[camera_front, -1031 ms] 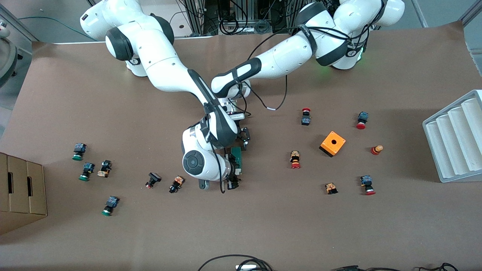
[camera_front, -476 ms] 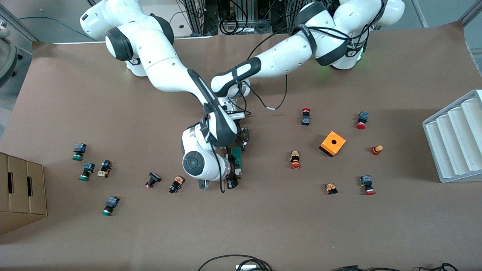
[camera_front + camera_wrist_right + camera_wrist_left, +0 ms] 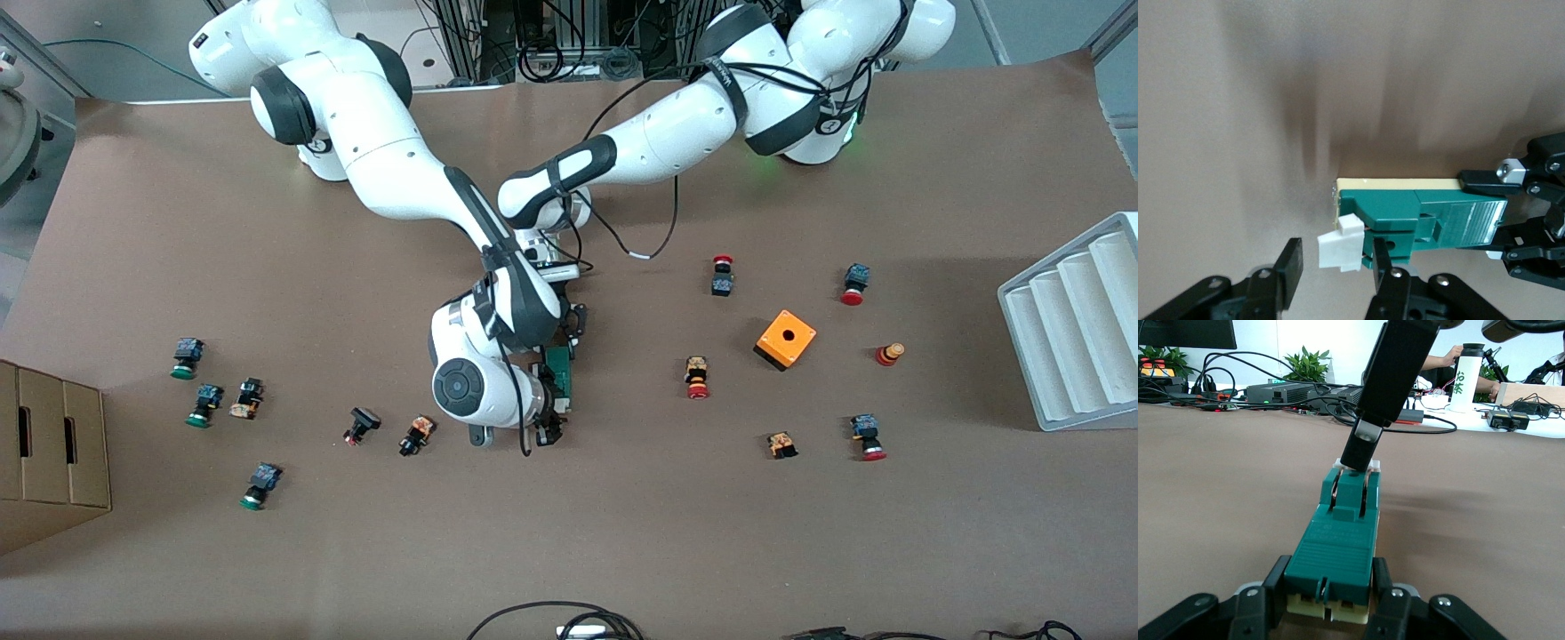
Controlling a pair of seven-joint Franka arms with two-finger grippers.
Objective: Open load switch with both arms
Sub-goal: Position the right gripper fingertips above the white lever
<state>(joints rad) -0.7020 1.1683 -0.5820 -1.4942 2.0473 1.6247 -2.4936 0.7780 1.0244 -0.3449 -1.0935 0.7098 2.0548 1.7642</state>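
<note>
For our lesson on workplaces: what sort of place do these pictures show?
Probably a robotics lab: two white jointed arms work at a brown paper-covered table strewn with small push-buttons; the left wrist view shows electronics boxes with cables and potted plants.

Robotics lab: paper-covered table (image 3: 622, 551), arms (image 3: 391, 169)
</note>
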